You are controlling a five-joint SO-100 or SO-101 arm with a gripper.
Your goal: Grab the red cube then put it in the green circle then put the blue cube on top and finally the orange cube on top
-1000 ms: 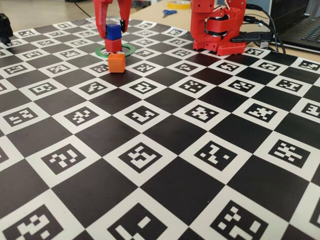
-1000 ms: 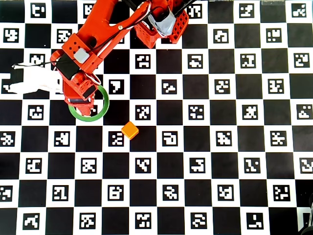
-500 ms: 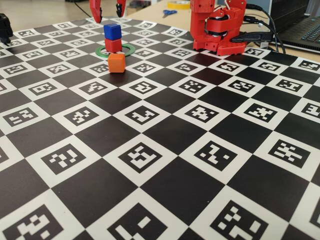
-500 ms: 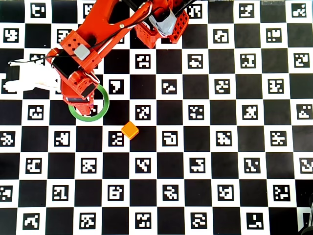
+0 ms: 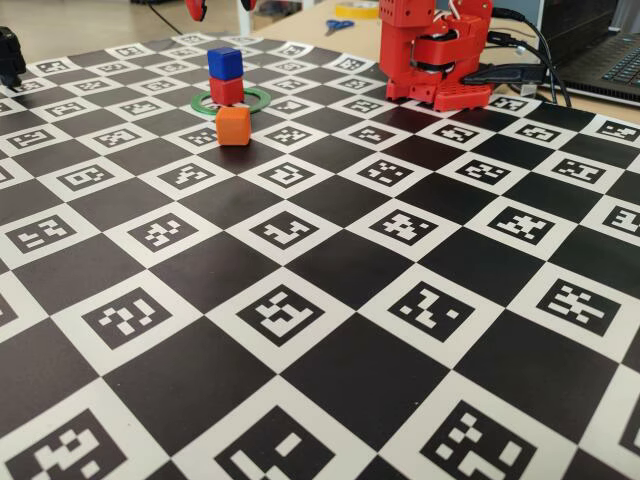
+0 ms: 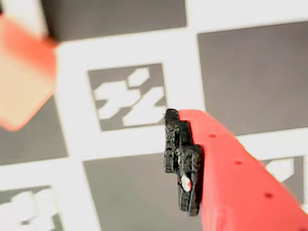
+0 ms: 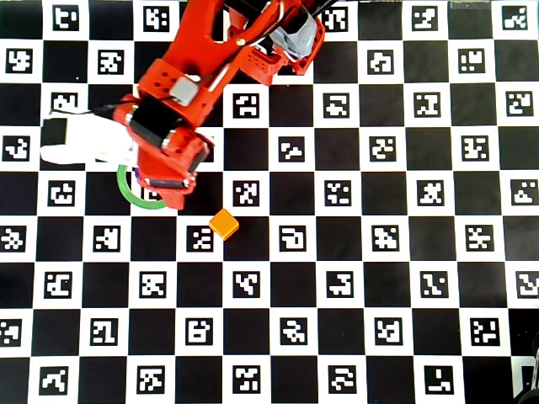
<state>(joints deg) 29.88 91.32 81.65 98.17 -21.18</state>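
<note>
In the fixed view the blue cube (image 5: 225, 62) sits on the red cube (image 5: 227, 91) inside the green circle (image 5: 253, 97). The orange cube (image 5: 233, 125) rests on the mat just in front of the ring. My gripper (image 5: 220, 6) hangs high above the stack, open and holding nothing, with only its two tips showing at the top edge. From overhead the arm's head (image 7: 168, 156) hides the stack and most of the green circle (image 7: 125, 187); the orange cube (image 7: 223, 223) lies lower right of it. The wrist view shows one black-padded finger (image 6: 180, 159) and the blurred orange cube (image 6: 24, 82) at upper left.
The arm's red base (image 5: 435, 55) stands at the back of the checkered marker mat (image 5: 320, 300). Behind it lie scissors (image 5: 338, 25), cables and a laptop (image 5: 610, 55). A black object (image 5: 8, 55) sits at the far left edge.
The open gripper has risen off the blue cube, nearly leaving the top of the fixed view. Overhead, the arm's head has shifted right, toward the orange cube. The cubes have not moved.
</note>
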